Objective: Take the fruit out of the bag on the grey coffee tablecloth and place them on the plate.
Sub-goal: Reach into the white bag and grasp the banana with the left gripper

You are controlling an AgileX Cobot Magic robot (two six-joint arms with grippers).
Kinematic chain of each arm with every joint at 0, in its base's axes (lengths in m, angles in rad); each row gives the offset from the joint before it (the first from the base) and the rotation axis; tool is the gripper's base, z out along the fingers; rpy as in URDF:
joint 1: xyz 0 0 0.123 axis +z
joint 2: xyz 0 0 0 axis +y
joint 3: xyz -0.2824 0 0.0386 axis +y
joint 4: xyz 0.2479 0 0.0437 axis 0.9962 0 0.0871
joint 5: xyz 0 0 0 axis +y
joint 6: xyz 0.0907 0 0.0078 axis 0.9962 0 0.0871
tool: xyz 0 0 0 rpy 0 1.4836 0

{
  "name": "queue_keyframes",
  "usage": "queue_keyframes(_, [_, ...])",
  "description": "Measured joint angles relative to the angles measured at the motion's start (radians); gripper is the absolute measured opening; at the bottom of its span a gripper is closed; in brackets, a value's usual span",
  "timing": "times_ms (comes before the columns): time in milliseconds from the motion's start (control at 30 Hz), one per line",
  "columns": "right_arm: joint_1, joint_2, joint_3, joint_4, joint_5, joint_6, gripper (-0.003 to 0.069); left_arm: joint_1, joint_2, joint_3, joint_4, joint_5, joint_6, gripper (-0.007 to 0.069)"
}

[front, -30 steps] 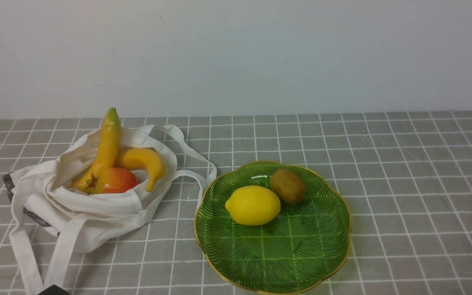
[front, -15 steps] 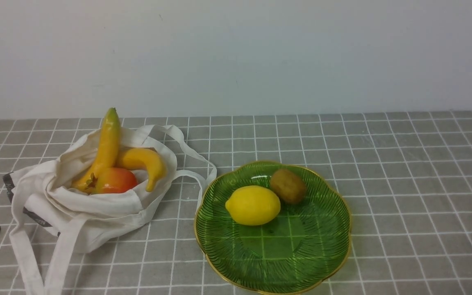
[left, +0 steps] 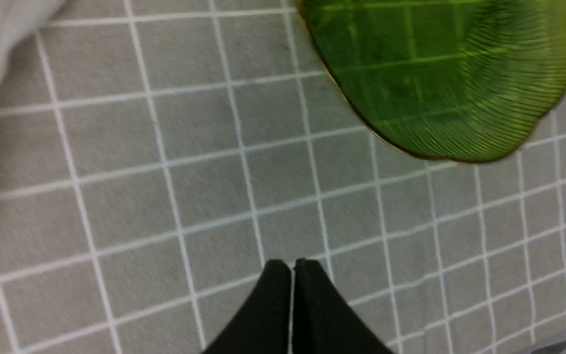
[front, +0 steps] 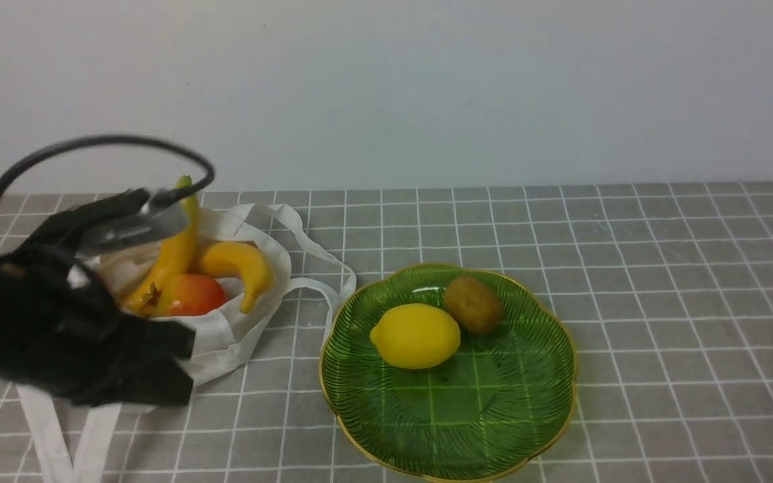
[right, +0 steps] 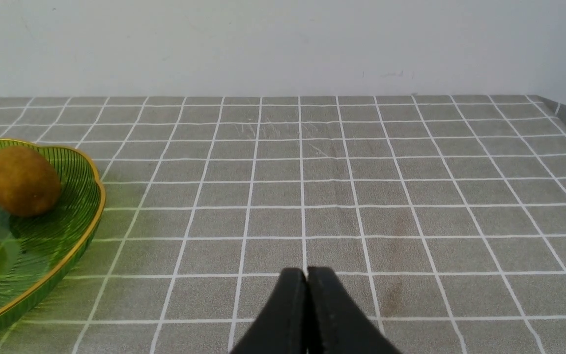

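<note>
The off-white bag (front: 225, 335) lies at the left on the grey coffee tablecloth (front: 661, 302). In its mouth are a green-tipped banana (front: 175, 251), a second banana (front: 242, 265) and a red-orange pomegranate (front: 192, 295). The green plate (front: 514, 402) stands to its right and holds a lemon (front: 415, 335) and a kiwi (front: 472, 305). My left gripper (front: 182, 369) is blurred and covers the bag's left and front. In the left wrist view it (left: 293, 263) is shut and empty above bare cloth, with the plate (left: 440, 73) beyond. My right gripper (right: 306, 273) is shut and empty, right of the plate (right: 42, 255).
The bag's straps (front: 58, 443) trail toward the front edge, and one loop (front: 319, 268) reaches the plate's rim. A black cable (front: 91, 144) arcs above the left arm. A white wall stands behind the table. The table's right edge (right: 565, 115) shows in the right wrist view.
My left arm has come in from the lower left and now covers the left and front of the bag. The fruit, bag and plate have not moved.
</note>
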Motion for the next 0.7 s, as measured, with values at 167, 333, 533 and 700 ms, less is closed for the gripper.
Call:
queue_keyframes(167, [0.0,0.0,0.0,0.0,0.0,0.0,-0.0016,-0.019,0.305,-0.263,0.034,0.028,0.0,0.0013])
queue_keyframes(333, [0.0,0.0,0.0,0.0,0.0,0.0,-0.0016,-0.079,0.451,-0.428,0.159,0.054,-0.062,0.0043])
queue_keyframes(533, [0.0,0.0,0.0,0.0,0.0,0.0,-0.0016,-0.147,0.501,-0.517,0.397,0.092,-0.227,0.0064])
queue_keyframes(700, [0.0,0.0,0.0,0.0,0.0,0.0,-0.0016,-0.186,0.507,-0.52,0.459,0.078,-0.276,0.0085])
